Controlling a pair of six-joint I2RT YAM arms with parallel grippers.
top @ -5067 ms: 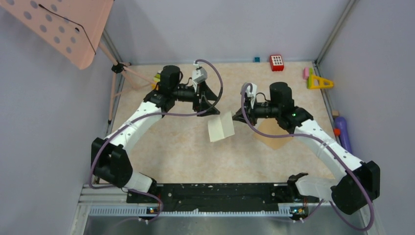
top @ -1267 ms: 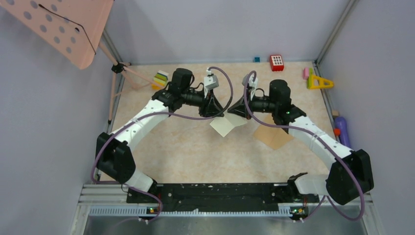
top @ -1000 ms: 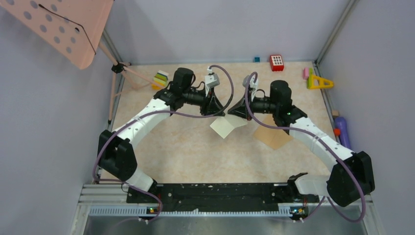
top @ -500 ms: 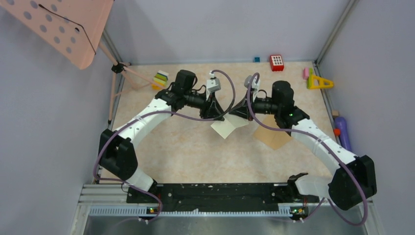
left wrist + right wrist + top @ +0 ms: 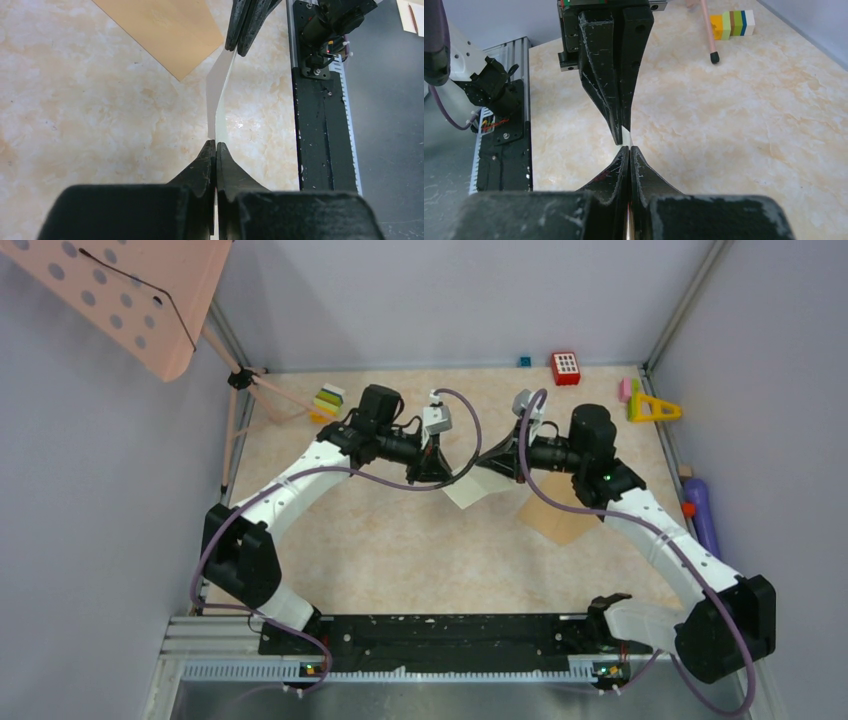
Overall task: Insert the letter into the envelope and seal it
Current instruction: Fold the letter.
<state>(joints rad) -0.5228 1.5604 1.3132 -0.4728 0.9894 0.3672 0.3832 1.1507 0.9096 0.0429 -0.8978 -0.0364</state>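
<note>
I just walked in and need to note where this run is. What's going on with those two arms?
Both arms hold the same pale letter above the table, stretched between them. The left gripper is shut on one edge and the right gripper is shut on the opposite edge. The brown envelope lies flat on the table by the right arm, with neither gripper touching it. The letter is not yet inside it.

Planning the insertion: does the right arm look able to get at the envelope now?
Probably not yet: the right gripper and left gripper are both shut on the letter. The envelope lies flat nearby, nothing on it.
</note>
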